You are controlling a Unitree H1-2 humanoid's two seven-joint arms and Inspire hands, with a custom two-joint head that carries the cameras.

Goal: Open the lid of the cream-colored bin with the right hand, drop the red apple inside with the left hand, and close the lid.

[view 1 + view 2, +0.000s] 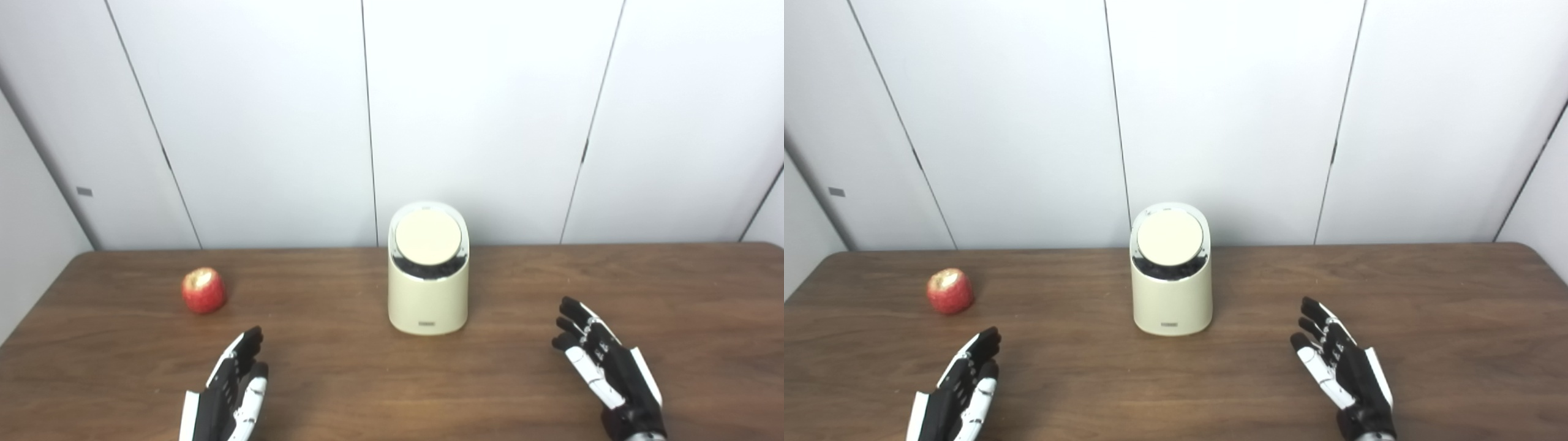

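A cream-colored bin (428,300) stands upright at the middle of the brown table, its round lid (428,238) tilted toward me with a dark gap under its front edge. A red apple (204,290) with a pale patch on top lies to the bin's left. My left hand (231,387) rests low at the front, below and right of the apple, fingers straight and apart, holding nothing. My right hand (603,365) sits at the front right, well clear of the bin, fingers spread and empty.
The wooden table (674,294) reaches back to a white panelled wall (478,110). Its far edge runs just behind the bin, and its rounded corners show at the far left and far right.
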